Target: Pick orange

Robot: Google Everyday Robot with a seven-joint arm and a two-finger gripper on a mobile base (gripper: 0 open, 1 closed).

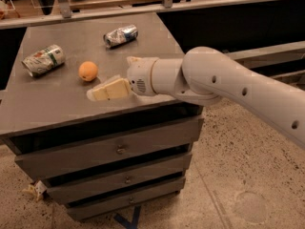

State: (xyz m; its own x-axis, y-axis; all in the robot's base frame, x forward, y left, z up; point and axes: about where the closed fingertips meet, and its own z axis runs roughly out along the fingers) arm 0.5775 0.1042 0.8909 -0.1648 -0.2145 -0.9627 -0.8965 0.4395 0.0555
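Gripper (97, 92) low over the cabinet (52, 109) top, just beside the orange (88, 71)

The gripper points left over the front part of the grey top; it is spread wide open, and it holds nothing that shows. The orange sits just behind and left of its tip, apart from it, free on the top. The white arm (214, 80) reaches in from the right across the cabinet's front right corner. Farther out, a crushed can (44, 59) lies left of the orange and another can (120, 35) lies nearer the back edge. Three drawers (114, 149) stack below, above a speckled floor (238, 175)
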